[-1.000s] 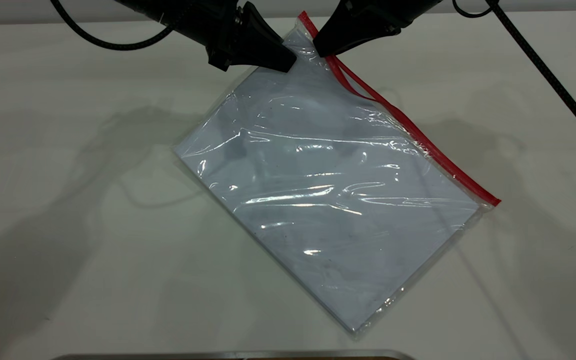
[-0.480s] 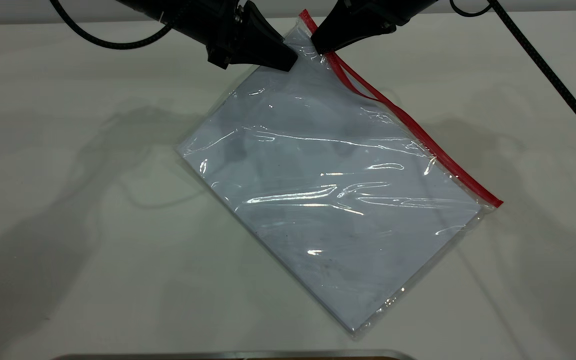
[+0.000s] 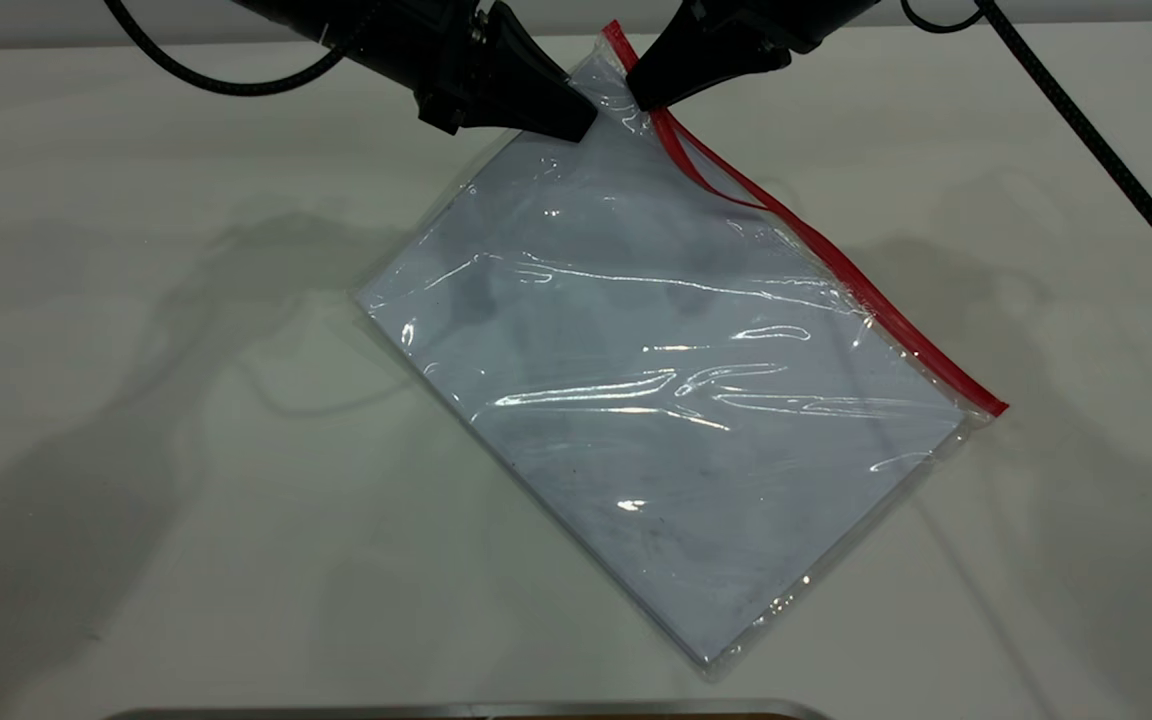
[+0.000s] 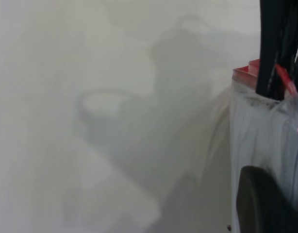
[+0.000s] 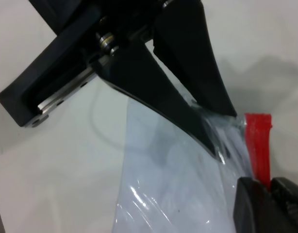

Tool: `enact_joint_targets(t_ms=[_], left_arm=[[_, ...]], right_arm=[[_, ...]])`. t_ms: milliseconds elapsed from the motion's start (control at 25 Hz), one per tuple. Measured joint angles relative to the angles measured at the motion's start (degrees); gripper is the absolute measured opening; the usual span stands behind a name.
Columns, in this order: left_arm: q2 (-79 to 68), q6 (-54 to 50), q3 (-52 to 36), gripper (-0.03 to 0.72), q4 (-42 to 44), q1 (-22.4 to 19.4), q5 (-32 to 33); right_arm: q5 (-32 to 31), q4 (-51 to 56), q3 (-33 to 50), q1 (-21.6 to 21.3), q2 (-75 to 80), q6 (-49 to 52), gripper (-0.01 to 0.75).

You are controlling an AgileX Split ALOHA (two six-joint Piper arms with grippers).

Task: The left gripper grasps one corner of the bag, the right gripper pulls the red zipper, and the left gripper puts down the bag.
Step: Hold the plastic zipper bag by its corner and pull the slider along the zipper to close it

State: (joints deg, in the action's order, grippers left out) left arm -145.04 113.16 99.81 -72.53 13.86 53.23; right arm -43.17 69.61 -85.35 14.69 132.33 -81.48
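The clear bag point(image 3: 676, 400) with a pale sheet inside lies diagonally on the white table, its far end lifted. My left gripper point(image 3: 581, 125) is shut on the bag's clear corner point(image 3: 596, 80), just beside the end of the red zipper point(image 3: 866, 300). My right gripper point(image 3: 639, 100) is shut on the red strip close to that corner. Below it the strip splits into two strands for a short way. In the right wrist view my right gripper point(image 5: 270, 194) pinches the red zipper point(image 5: 258, 141), and the left gripper point(image 5: 225, 135) clamps the plastic. The slider tab is hidden.
A metal edge point(image 3: 456, 712) shows at the table's near side. The right arm's black cable point(image 3: 1086, 140) crosses the far right of the table. The left arm's cable point(image 3: 216, 85) hangs at the far left. Bare table lies on both sides of the bag.
The split in the red strip reaches slightly farther along the edge. The bag's ripples and its right corner have shifted a little. Both grippers have barely moved.
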Motion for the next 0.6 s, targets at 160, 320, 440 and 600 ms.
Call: enact_joint_targets(t_ms=[160, 320, 440, 600], left_arm=[[-0.06, -1.2, 0.67, 0.053, 0.36, 0.0, 0.23], [-0.11, -3.13, 2.28, 0.053, 1.72, 0.13, 0.86], [-0.17, -3.27, 3.0, 0.053, 2.24, 0.25, 1.14], [-0.17, -4.06, 3.44, 0.053, 3.02, 0.35, 1.08]], right_arm=[[-0.07, -2.24, 0.0, 0.0, 0.0, 2.18, 0.036], [-0.2, -4.97, -0.37, 0.0, 0.0, 4.76, 0.036], [-0.2, -6.1, -0.49, 0.0, 0.0, 5.74, 0.037], [-0.14, -6.6, -0.53, 0.0, 0.0, 6.0, 0.039]])
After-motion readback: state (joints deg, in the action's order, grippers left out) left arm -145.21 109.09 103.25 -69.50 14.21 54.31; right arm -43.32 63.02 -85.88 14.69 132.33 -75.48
